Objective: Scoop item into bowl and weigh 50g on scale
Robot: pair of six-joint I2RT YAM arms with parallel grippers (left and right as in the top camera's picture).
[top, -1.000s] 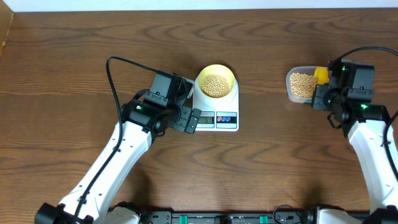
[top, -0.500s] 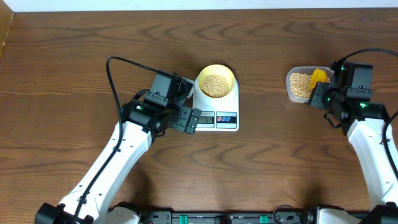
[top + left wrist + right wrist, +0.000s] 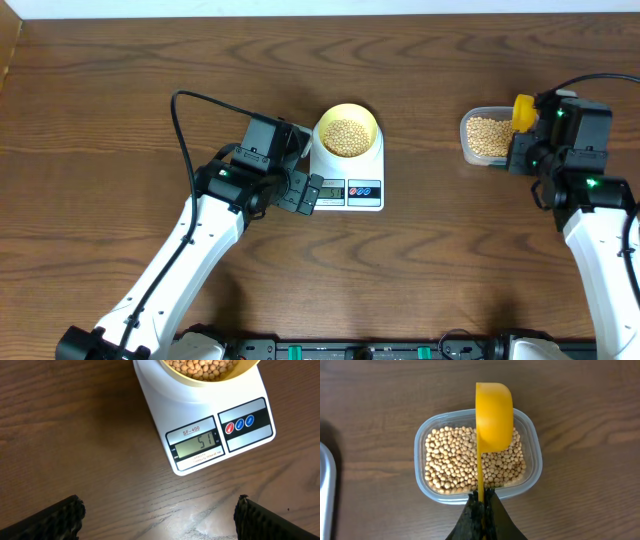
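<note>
Robot lab bench: left arm (image 3: 190, 250) and right arm (image 3: 600, 240) mounted at near edge of wood table (image 3: 420, 280), cable (image 3: 180, 120) loose, scale (image 3: 350, 172) between.

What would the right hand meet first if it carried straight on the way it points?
Probably the clear tub: its near rim or the beans inside, with the yellow scoop clamped in the right hand touching first. Height above the tub is unclear.

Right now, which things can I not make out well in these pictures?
Overhead: the digits on the scale are too small to read.
Left wrist: the top edge cuts off most of the bowl; the bottom edge leaves only two fingertips of the left tool.
Right wrist: the scoop is seen from outside; its own wall hides its inside.
</note>
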